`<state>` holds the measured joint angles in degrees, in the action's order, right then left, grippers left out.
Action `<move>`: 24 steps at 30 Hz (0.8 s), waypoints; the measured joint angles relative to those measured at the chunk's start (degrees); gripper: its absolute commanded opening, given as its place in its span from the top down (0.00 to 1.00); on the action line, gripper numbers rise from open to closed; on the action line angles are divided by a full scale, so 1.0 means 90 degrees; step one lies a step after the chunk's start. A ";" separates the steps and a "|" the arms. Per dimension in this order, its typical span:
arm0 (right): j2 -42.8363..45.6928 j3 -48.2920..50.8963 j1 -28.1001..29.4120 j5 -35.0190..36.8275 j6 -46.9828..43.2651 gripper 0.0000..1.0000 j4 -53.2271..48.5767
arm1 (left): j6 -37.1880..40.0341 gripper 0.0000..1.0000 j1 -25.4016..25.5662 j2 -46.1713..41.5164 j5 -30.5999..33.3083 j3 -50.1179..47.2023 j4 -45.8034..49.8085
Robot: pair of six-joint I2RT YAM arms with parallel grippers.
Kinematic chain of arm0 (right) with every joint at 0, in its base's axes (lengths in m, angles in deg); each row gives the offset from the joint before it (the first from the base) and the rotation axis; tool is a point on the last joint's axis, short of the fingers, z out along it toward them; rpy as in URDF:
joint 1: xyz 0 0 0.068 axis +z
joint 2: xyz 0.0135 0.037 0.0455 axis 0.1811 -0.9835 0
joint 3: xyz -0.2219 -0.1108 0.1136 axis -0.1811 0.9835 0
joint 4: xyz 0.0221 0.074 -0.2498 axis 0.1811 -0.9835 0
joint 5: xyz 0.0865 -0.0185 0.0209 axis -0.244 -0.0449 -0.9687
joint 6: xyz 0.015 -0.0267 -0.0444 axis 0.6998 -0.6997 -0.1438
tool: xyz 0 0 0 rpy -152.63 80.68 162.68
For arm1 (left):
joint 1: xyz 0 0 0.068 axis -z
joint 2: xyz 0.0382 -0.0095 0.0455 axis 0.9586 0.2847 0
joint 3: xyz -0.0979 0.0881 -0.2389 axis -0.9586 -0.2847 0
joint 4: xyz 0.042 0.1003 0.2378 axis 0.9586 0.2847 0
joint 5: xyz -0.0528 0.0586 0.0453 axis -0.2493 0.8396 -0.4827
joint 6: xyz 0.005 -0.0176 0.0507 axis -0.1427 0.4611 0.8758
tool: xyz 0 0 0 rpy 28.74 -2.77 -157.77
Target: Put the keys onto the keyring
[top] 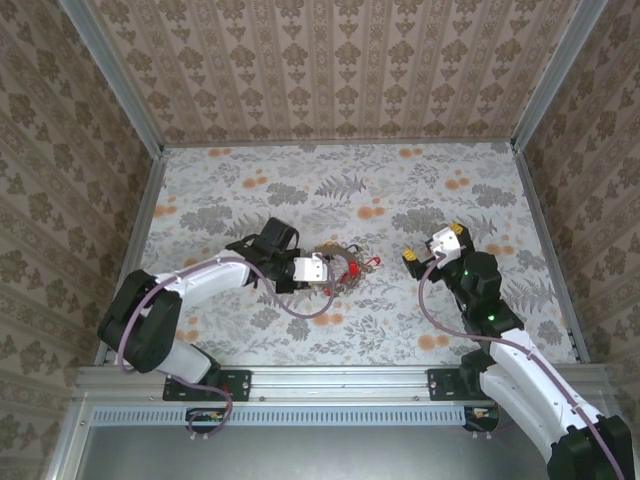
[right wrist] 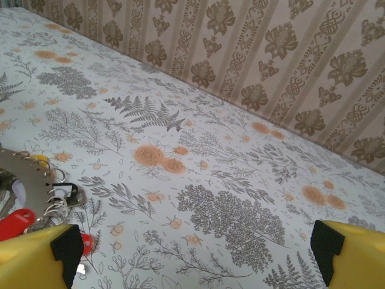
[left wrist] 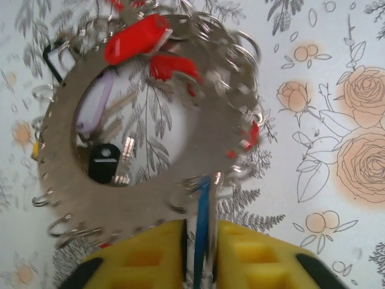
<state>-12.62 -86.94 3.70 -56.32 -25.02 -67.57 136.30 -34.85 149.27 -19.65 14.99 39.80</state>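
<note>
The keyring [left wrist: 150, 198] is a flat grey-brown disc with small wire rings around its rim, lying on the tablecloth below the left wrist camera. Red keys [left wrist: 135, 37], a black key [left wrist: 103, 161] and a pale one [left wrist: 96, 102] lie with it. My left gripper [left wrist: 201, 259] is shut on a blue key [left wrist: 203, 205] at the ring's near edge. From above, the left gripper [top: 318, 268] is at the keyring [top: 340, 270] mid-table, a red key [top: 354, 268] showing. My right gripper [top: 430, 248] stands open to its right, nothing between its fingers [right wrist: 42, 259]. The keyring [right wrist: 24, 174] and a red key [right wrist: 15, 223] lie at its left.
The floral tablecloth [top: 400, 190] covers the table, with patterned walls on three sides [top: 330, 70]. A metal rail [top: 330, 380] runs along the near edge by the arm bases. Bare cloth lies between the two grippers and behind them.
</note>
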 measured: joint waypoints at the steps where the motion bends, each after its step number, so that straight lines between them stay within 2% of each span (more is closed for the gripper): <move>1: 0.0000 0.0024 -0.0019 0.0002 -0.0012 0.00 0.0029 | -0.0080 0.69 0.0012 -0.0041 0.0080 -0.0034 0.0010; 4: 0.0000 0.0151 -0.0102 0.0104 -0.0005 0.00 0.0141 | -0.0313 0.65 0.0039 -0.0381 0.0245 -0.0199 0.0039; 8: 0.0061 0.0376 -0.0255 0.0561 0.0126 0.00 0.0398 | -0.0760 0.62 -0.0024 -0.1379 0.0381 -0.0551 0.0010; 9: 0.0100 0.0418 -0.0301 0.0704 0.0172 0.00 0.0459 | -0.0928 0.57 -0.0080 -0.1717 0.0396 -0.0673 -0.0053; 12: 0.0199 0.0461 -0.0466 0.0991 0.0340 0.00 0.0656 | -0.1615 0.30 -0.0442 -0.2982 0.0510 -0.1156 -0.0491; 14: 0.0211 0.0500 -0.0614 0.1083 0.0520 0.00 0.0886 | -0.2212 0.20 -0.0884 -0.3820 0.0750 -0.1513 -0.0935; 15: 0.0187 0.0566 -0.0695 0.1127 0.0648 0.00 0.1049 | -0.2599 0.07 -0.1192 -0.4143 0.0874 -0.1683 -0.1205; 16: 0.0153 0.0631 -0.0755 0.1146 0.0760 0.01 0.1175 | -0.2858 0.00 -0.1489 -0.4333 0.0984 -0.1797 -0.1389; 20: -0.0306 0.0947 -0.0935 0.1156 0.1248 0.01 0.1756 | -0.4233 0.00 -0.3096 -0.4299 0.1197 -0.2108 -0.2159; 24: -0.1090 0.1049 -0.0971 0.1154 0.1617 0.00 0.2387 | -0.5051 0.00 -0.3801 -0.3419 0.1413 -0.2375 -0.2798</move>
<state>-22.43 -77.49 -5.05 -45.93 -10.46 -46.08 90.83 -69.06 118.49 -6.93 -6.39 14.62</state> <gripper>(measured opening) 0.996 0.999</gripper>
